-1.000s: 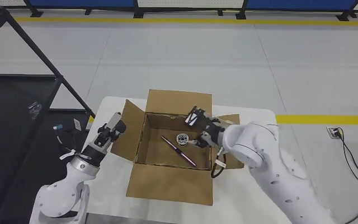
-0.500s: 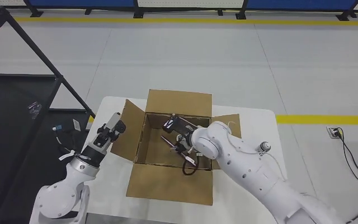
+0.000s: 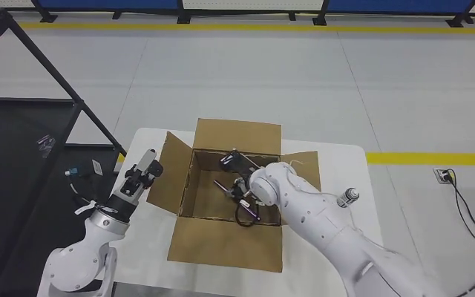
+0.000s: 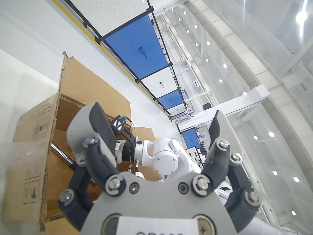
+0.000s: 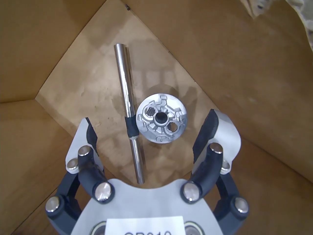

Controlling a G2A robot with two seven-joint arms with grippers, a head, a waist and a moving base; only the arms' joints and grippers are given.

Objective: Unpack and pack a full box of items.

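Two spread, empty | right end effector [image 5: 150,121] in box [image 5: 220,50] above disc [image 5: 161,121] | left end effector [image 4: 157,113] outside

Large industrial hall or robotics test floor, pale grey floor [image 3: 260,74] marked with a yellow line [image 3: 223,27], blue and white partition panels [image 4: 137,47] in a row beyond the fingers [image 4: 102,128] of the left gripper [image 4: 156,113], high white ceiling [image 4: 256,37] with rows of spotlights above them

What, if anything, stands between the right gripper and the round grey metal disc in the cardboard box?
Nothing visible does: the open right gripper hangs over the round grey metal disc; the shiny steel rod lies alongside, not between.
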